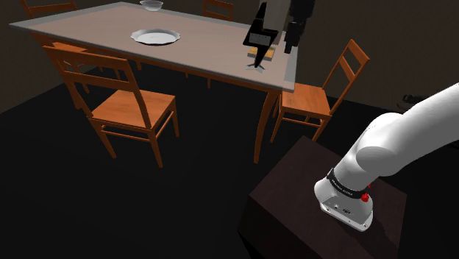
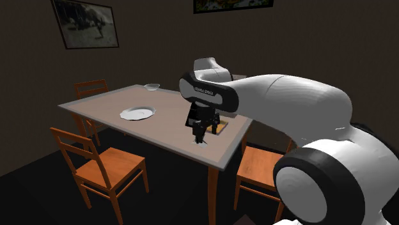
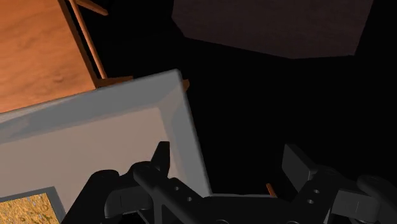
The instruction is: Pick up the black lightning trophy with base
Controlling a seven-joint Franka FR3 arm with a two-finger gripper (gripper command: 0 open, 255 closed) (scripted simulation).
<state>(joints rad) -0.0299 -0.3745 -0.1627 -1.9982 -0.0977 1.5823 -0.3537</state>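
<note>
My black gripper [image 1: 260, 57] hangs over the near right corner of the grey-topped table [image 1: 88, 29], beside a gold-textured mat [image 1: 264, 51]. A slim black shape [image 1: 258, 65] runs from under the hand down to the tabletop; I cannot tell whether it is the black trophy or a finger. In the second exterior view the gripper [image 2: 200, 135] points down at the table edge, next to the mat [image 2: 221, 126]. In the wrist view the gripper [image 3: 227, 160] is open, fingers well apart with nothing between them. Beyond them lie the table corner [image 3: 172, 102] and the mat [image 3: 25, 203].
A white plate [image 1: 155, 35] lies mid-table and a small bowl [image 1: 151, 6] at the far edge. Wooden chairs [image 1: 132, 107] [image 1: 312, 99] stand around the table. The dark stand [image 1: 331, 221] is at the lower right. The floor is dark.
</note>
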